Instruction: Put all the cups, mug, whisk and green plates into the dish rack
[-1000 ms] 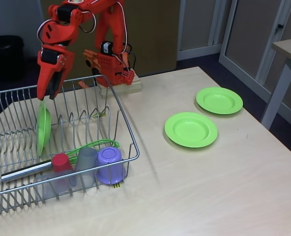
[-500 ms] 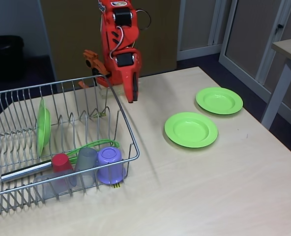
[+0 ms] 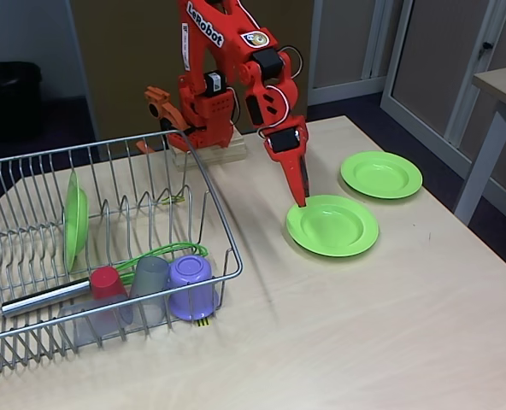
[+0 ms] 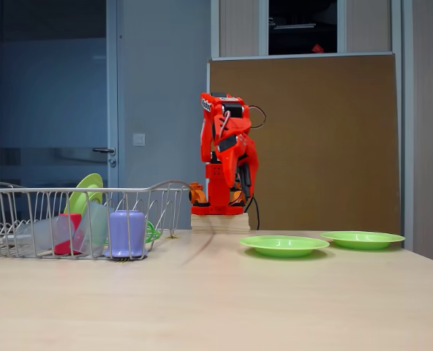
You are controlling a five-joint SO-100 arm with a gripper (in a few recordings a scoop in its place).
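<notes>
My red gripper (image 3: 302, 198) points down with its fingers part open and nothing between them, its tip just above the rear-left rim of the nearer green plate (image 3: 332, 225). A second green plate (image 3: 381, 174) lies flat behind and to the right of it. Both show side-on in a fixed view, the nearer plate (image 4: 284, 245) and the farther plate (image 4: 363, 238). The dish rack (image 3: 223, 231) holds a third green plate (image 3: 75, 220) on edge, the whisk (image 3: 155, 253), a red cup (image 3: 108, 282), two grey cups (image 3: 150, 278), and the purple mug (image 3: 191, 287) upside down.
The arm's base (image 3: 203, 128) stands on a wooden block behind the rack's right end. The bare table (image 3: 364, 342) stretches in front of and to the right of the plates. A second table's leg (image 3: 479, 162) is at the far right.
The gripper left the upright plate in the rack, swung right across the rack's end and came down over the nearer flat plate. The things in the rack have not moved.
</notes>
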